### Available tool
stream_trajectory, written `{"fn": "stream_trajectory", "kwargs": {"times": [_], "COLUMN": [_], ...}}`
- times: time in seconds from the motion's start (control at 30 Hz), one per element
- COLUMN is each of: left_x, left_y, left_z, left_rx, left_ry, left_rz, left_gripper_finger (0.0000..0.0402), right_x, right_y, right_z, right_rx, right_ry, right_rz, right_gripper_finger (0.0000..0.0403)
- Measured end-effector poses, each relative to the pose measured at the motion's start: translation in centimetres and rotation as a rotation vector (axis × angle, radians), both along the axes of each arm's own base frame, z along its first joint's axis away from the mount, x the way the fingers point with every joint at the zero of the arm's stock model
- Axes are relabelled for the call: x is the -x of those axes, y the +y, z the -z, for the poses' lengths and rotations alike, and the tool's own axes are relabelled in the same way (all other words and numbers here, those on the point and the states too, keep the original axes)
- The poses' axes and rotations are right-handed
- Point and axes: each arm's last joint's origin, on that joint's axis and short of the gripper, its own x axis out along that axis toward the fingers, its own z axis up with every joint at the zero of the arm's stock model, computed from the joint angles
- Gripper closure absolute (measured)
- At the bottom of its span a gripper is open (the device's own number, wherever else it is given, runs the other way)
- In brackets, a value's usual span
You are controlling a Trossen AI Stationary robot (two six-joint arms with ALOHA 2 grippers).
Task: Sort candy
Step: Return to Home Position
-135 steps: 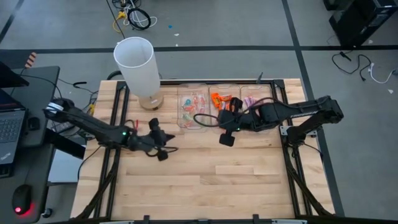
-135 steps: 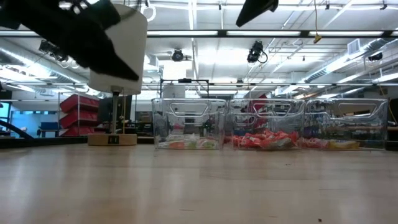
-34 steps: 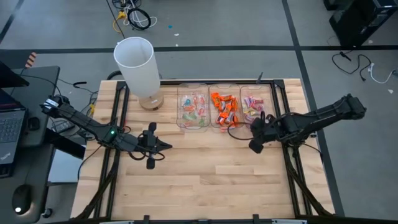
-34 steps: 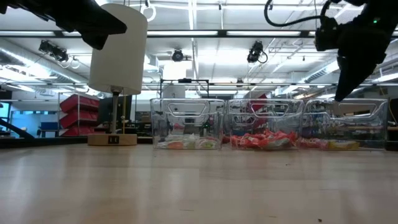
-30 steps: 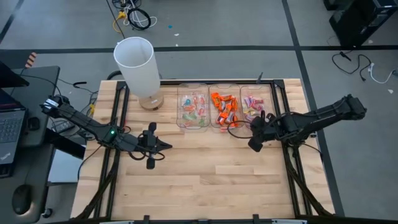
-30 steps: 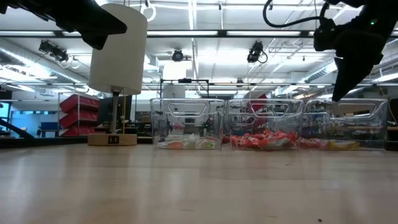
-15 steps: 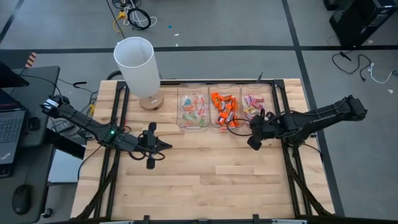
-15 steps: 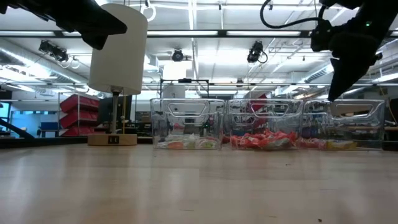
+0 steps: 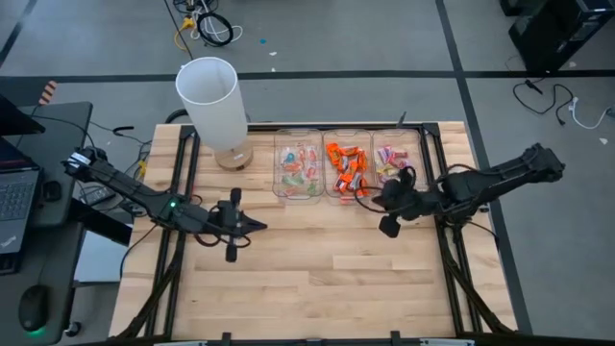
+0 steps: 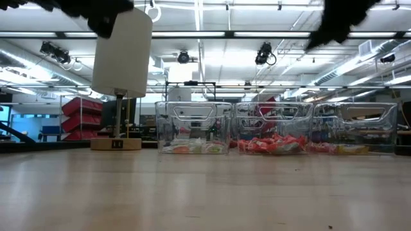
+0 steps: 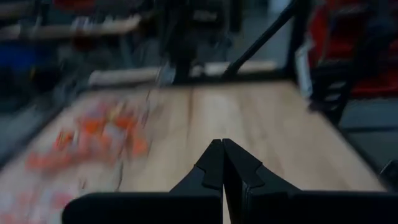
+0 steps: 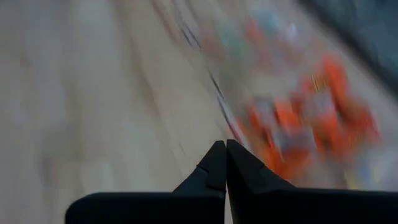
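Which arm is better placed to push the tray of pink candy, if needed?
Probably the right: its end effector, shut, hangs just in front of the tray of pink candy. The left end effector, also shut, is much farther from it.

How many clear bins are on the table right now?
3, in a row at the table's far edge: left bin with pale green-pink candy, middle bin with orange candy, right bin with pink-yellow candy. None seems hidden.
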Motion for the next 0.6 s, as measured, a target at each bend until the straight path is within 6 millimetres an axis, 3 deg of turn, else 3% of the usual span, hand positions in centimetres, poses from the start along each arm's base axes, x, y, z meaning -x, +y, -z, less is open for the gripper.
{"fn": "stream_trajectory", "kwargs": {"times": [0.17,0.3,0.43,0.6], "left_x": [-0.2,-0.8,1.0,4.9], "left_y": [0.8,2.8,4.7,5.7], "left_z": [-2.8,-4.4,-6.8,-7.5], "left_rx": [-0.111,-0.173,-0.231,-0.210], "left_ry": [-0.229,-0.174,-0.120,-0.143], "left_rz": [0.080,0.071,0.016,0.044], "left_gripper_finger": [0.0401,0.0401,0.0401,0.0401], "right_x": [-2.5,-3.4,-1.7,1.1], "right_y": [1.0,0.6,-0.6,-2.1], "right_z": [-4.0,-6.5,-8.4,-9.2], "right_rx": [0.189,0.359,0.440,0.436], "right_ry": [-0.397,-0.619,-0.732,-0.723], "right_rz": [-0.270,-0.471,-0.520,-0.506], "right_gripper_finger": [0.0403,0.0403,0.0403,0.0403]}}
